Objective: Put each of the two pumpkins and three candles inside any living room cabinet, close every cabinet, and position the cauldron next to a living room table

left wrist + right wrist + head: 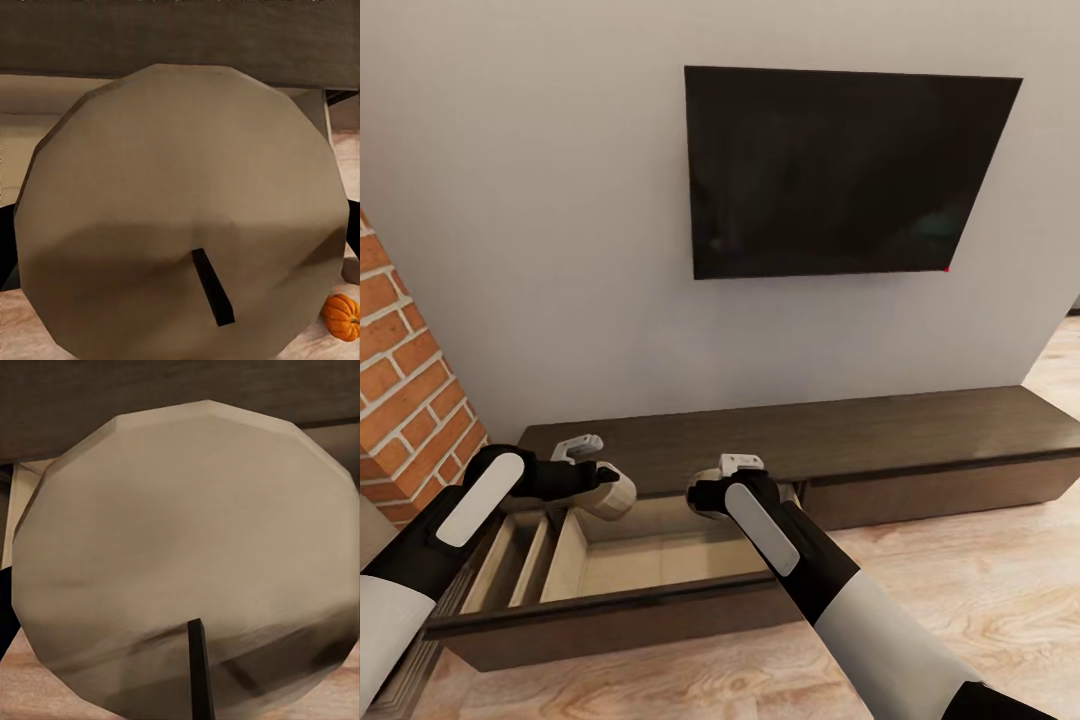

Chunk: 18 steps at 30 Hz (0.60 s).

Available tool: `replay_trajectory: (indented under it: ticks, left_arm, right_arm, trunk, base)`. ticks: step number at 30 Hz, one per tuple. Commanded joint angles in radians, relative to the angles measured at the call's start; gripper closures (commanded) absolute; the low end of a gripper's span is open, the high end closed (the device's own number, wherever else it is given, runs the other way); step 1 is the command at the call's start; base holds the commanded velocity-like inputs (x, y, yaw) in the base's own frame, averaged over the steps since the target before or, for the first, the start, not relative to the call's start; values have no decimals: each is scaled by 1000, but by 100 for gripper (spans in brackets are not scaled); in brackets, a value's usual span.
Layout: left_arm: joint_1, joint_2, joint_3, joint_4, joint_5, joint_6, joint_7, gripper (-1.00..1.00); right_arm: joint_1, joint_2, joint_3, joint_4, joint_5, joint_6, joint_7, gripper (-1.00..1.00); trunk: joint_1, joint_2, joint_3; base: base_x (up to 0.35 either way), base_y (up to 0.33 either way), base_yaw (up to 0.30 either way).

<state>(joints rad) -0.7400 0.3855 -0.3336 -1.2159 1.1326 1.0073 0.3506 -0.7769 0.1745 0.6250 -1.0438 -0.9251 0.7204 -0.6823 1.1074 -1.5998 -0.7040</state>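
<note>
Pumpkin (343, 316) edge-cropped; pincer fingertips candle-hidden

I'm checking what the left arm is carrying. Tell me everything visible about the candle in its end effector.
The short beige-grey cylinder candle is held in the left end effector, above the pulled-out drawer of the long dark brown wooden cabinet. It looks matte and waxy, with a faceted round top face and a thin dark wick, unlit. In the head view it is tilted, its top turned toward the arm. The left wrist view sees its top face close up; the fingers gripping it are hidden. Nothing else visibly touches it.
</note>
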Motion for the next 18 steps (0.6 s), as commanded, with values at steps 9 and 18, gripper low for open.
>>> replay_trajectory:
  ticks: [9, 18]
  left_arm:
    - [-1, 0, 0, -1, 9, -2, 14, 100]
    - [-1, 0, -1, 1, 9, -5, 16, 100]
  right_arm:
    - [-1, 0, 1, 0, -9, 1, -9, 100]
    - [-1, 0, 1, 2, -9, 1, -8, 100]
  trunk:
    - [34, -64, -29]
    - [69, -127, -57]
  base:
    - [1, 1, 0]
    - [0, 0, 0]
